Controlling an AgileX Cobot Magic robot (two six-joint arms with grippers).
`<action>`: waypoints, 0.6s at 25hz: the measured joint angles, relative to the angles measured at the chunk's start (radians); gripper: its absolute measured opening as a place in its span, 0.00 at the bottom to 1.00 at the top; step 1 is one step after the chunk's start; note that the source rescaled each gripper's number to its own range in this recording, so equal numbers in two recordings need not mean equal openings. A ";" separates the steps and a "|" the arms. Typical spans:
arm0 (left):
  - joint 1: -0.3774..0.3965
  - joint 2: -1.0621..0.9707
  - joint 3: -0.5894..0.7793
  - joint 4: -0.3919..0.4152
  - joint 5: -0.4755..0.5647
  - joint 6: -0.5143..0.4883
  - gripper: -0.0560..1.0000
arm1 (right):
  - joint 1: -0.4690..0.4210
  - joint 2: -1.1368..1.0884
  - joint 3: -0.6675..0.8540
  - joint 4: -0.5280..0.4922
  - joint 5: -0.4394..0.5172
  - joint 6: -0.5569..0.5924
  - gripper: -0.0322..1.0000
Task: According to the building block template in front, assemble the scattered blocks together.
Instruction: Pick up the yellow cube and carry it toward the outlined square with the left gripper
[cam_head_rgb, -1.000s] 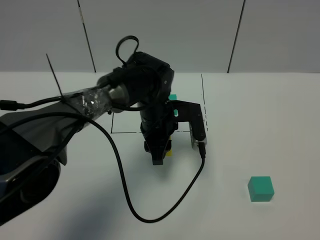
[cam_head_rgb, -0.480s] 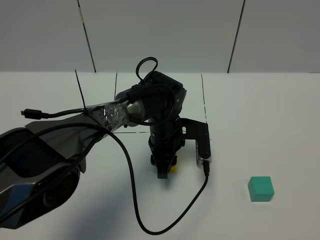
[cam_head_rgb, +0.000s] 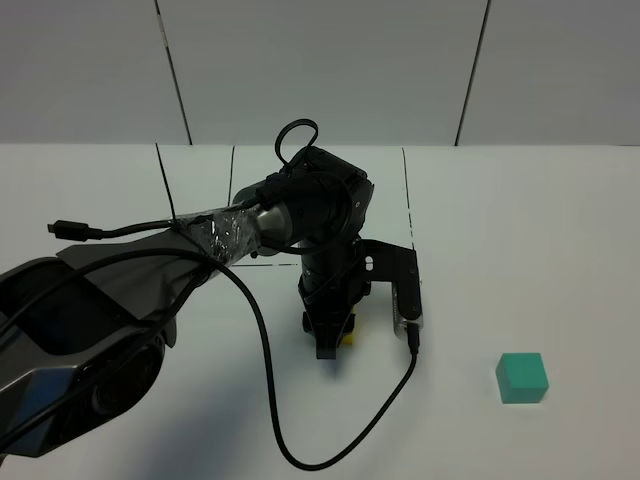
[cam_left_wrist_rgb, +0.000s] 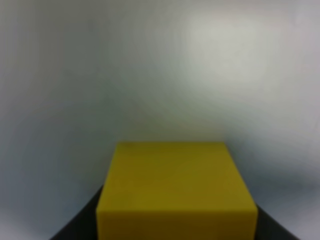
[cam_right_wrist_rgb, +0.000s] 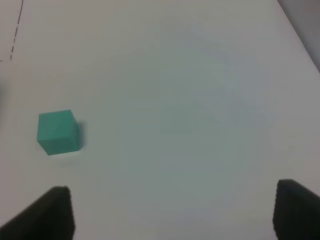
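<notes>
My left gripper (cam_head_rgb: 330, 342) is shut on the yellow cube (cam_head_rgb: 346, 338), low over the table just in front of the dashed lines. In the left wrist view the yellow cube (cam_left_wrist_rgb: 175, 192) fills the space between the dark fingers (cam_left_wrist_rgb: 75, 227). The teal-green cube (cam_head_rgb: 521, 377) lies alone at the front right, well apart from the left gripper. It also shows in the right wrist view (cam_right_wrist_rgb: 58, 132), ahead of my open, empty right gripper (cam_right_wrist_rgb: 172, 220). The black-framed template is hidden behind the left arm.
Black dashed lines (cam_head_rgb: 405, 195) are drawn on the white table (cam_head_rgb: 520, 250) behind the left arm. A black cable (cam_head_rgb: 330, 455) from the left arm loops across the table in front. A grey panelled wall (cam_head_rgb: 330, 70) stands at the back.
My left arm has moved down toward the table, carrying the yellow cube. The teal-green cube has not moved.
</notes>
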 joint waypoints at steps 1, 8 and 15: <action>0.000 0.000 0.000 0.000 0.001 0.000 0.05 | 0.000 0.000 0.000 0.000 0.000 0.000 0.64; 0.000 0.001 -0.001 0.000 0.008 -0.037 0.05 | 0.000 0.000 0.000 0.000 0.000 0.000 0.64; 0.000 0.003 -0.004 -0.003 0.033 -0.053 0.36 | 0.000 0.000 0.000 0.000 0.000 0.000 0.64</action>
